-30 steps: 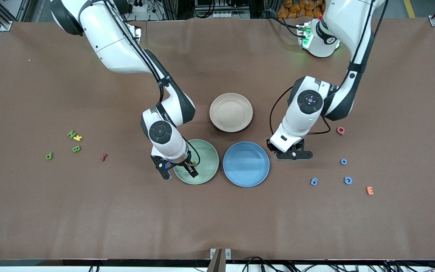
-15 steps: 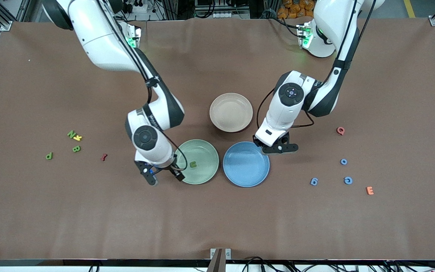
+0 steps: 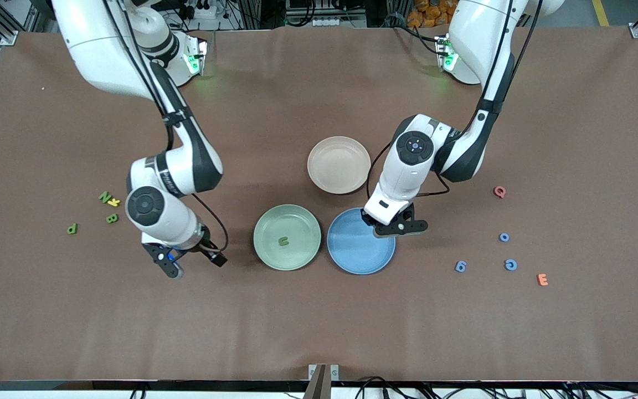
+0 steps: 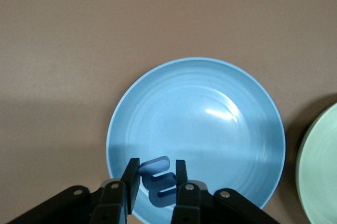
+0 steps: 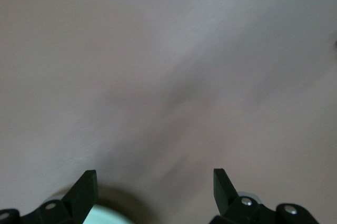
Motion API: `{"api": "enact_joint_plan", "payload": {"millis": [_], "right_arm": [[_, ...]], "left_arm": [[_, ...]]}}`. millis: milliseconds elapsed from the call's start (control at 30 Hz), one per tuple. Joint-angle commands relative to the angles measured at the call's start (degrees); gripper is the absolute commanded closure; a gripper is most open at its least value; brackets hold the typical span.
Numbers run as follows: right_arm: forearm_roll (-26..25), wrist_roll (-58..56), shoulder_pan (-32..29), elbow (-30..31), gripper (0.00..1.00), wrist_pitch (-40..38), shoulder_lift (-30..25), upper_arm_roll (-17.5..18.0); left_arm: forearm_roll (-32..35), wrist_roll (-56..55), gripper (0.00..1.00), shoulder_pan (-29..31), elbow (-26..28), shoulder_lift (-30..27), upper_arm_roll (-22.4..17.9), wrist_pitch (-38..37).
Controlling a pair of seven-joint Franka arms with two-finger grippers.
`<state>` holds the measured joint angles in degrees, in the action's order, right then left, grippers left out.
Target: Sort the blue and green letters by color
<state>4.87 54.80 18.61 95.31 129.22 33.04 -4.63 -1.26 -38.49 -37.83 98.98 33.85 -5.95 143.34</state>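
Blue letter (image 4: 157, 174) pinched in the left gripper (image 4: 156, 177) should drop mid-plate (image 3: 352, 260) — toward seven o'clock of its rim spot — while the right gripper (image 3: 190, 261) hangs wide open over bare table.

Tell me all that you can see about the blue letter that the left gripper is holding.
The blue letter is a small, chunky light blue piece, matte like foam or plastic, with parallel bars like an E or F; which letter it is I cannot tell. It is pinched between the two black fingers of the left gripper, which is shut on it. It hangs in the air over the edge of the blue plate and touches nothing else.
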Motion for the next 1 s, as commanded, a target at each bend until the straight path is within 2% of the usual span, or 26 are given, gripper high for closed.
{"api": "enact_joint_plan", "payload": {"millis": [0,233,267,367,433,467,800,967], "right_arm": [[0.0,-3.0,-3.7,9.7,0.03,5.9,-5.5,0.6],[-0.1,-8.7,-7.0,14.1,0.03,8.8,-7.2,0.0],[-0.1,-9.3,-7.4,14.4,0.03,8.8,-7.2,-0.4],[-0.1,-10.5,-8.2,14.6,0.03,8.8,-6.9,-1.9],[-0.1,-11.8,-8.8,15.2,0.03,8.8,-6.9,-2.8],[-0.1,-12.8,-9.3,15.3,0.03,8.8,-6.9,-3.1],[0.1,-21.2,-16.1,15.7,0.03,9.3,-5.6,-3.2],[0.1,-24.7,-18.6,15.8,0.04,9.4,-4.7,-2.8]], "left_arm": [[-0.4,-1.5,0.95,-0.6,-4.8,3.9,-0.8,-1.0],[-0.4,-1.4,0.93,-0.3,-5.7,4.7,-0.8,-0.9],[-0.3,-1.4,0.85,-0.3,-5.6,4.7,-0.8,-0.9],[-0.4,-1.5,0.21,-0.2,-5.6,4.7,-0.7,-0.9],[-0.5,-1.7,0.03,-0.2,-5.6,4.6,-0.7,-0.9],[-0.5,-1.7,0.00,-0.2,-5.6,4.6,-0.7,-0.9],[-0.1,-2.7,0.00,0.6,-5.1,3.6,-0.8,-1.0],[1.7,-1.9,0.00,3.1,-4.8,2.5,-0.6,-3.3]]}}
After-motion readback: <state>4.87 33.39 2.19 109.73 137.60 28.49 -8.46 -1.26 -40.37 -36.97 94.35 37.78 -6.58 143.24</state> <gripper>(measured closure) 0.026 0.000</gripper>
